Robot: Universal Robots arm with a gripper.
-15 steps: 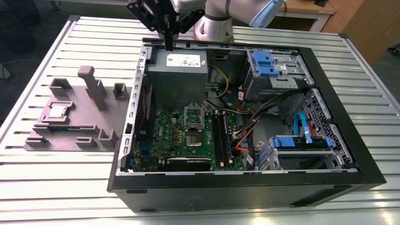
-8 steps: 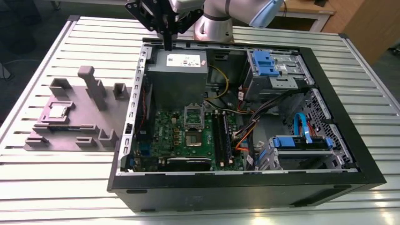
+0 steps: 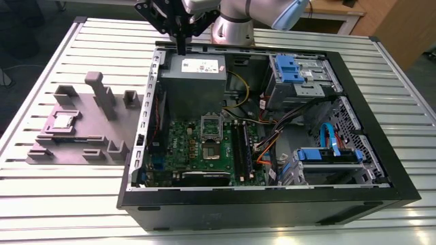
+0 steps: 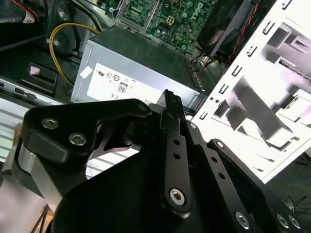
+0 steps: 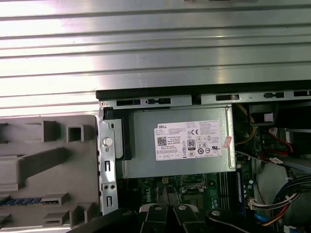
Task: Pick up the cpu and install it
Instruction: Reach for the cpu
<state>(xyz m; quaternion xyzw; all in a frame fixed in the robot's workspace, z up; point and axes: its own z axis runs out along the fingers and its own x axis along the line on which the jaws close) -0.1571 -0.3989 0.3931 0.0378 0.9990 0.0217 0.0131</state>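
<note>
Black hand (image 3: 182, 51), clenched on nothing, hovers above the case (image 3: 272, 206); silvery square cpu (image 3: 63, 121) lies in grey holder (image 3: 75, 153).

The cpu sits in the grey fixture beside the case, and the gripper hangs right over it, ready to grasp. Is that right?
Not quite. The cpu does sit in the grey fixture beside the case, but the gripper hangs over the power supply at the case's far edge, well away from the cpu. The exterior view shows this.
</note>
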